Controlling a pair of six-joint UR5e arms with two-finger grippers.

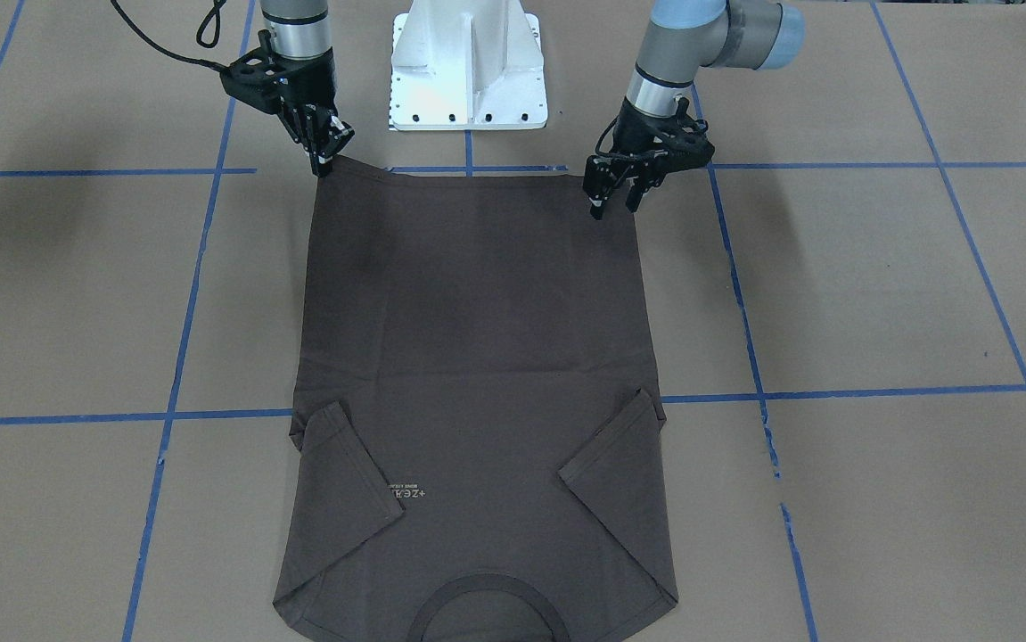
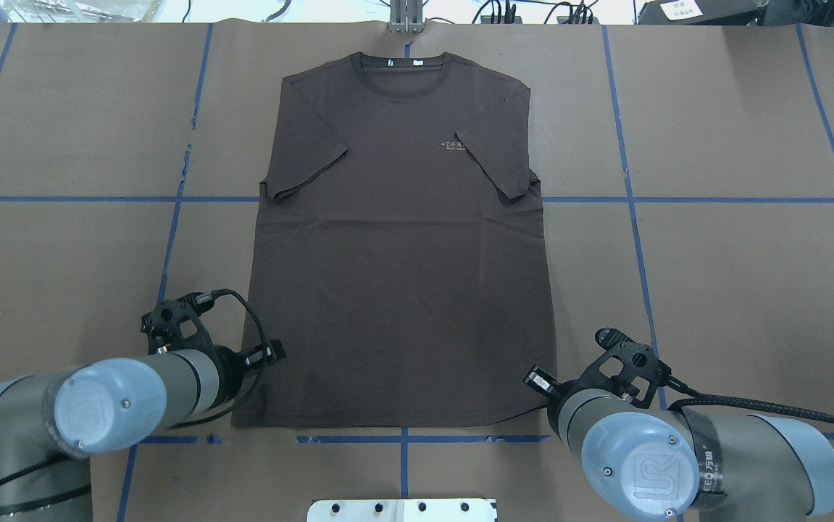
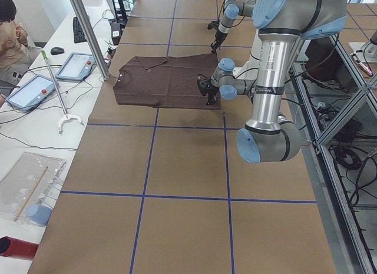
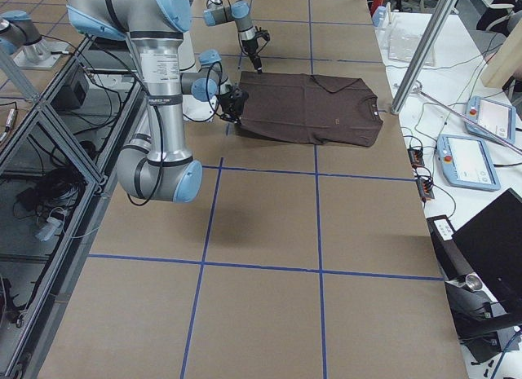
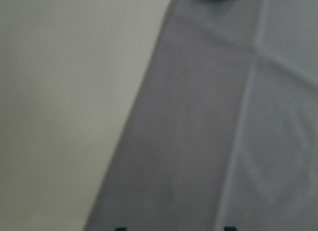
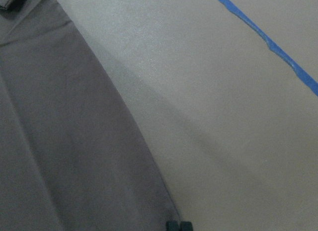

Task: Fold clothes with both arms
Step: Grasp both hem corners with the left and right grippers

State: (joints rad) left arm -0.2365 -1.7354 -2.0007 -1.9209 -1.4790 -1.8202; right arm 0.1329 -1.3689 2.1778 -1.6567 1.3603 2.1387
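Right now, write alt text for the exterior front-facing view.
A dark brown T-shirt lies flat on the taped table, collar nearest the camera, sleeves folded inward. At the far hem, the right claw pinches one corner; the left claw hangs open over the other.

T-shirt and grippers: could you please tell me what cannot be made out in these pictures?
Chest logo: too small to read, overhead view.
Collar: cut by the front-facing view's bottom edge.
Right gripper: how much of the T-shirt hem it pinches; its fingers hide that.
Left wrist view: blurred cloth.
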